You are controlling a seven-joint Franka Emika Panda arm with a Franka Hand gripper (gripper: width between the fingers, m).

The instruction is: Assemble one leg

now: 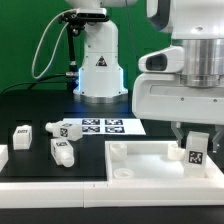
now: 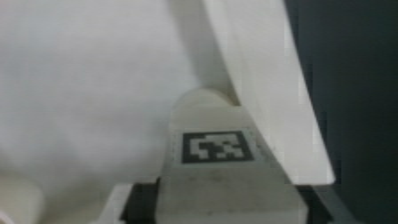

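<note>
My gripper [image 1: 196,138] is shut on a leg [image 1: 195,150], a small white peg-block with a black-and-white tag. It holds the leg upright over the corner of the large white panel [image 1: 140,172] at the exterior view's right. In the wrist view the leg [image 2: 217,150] sits between my dark fingers [image 2: 146,205], with my gripper [image 2: 228,205] just above the panel's flat face [image 2: 89,90] and close to its raised rim [image 2: 267,80]. I cannot tell whether the leg's lower end touches the panel.
Three more legs lie on the black table at the exterior view's left: the first [image 1: 22,133], the second [image 1: 67,129] and the third [image 1: 62,152]. The marker board [image 1: 108,126] lies behind them, in front of the robot base [image 1: 98,65].
</note>
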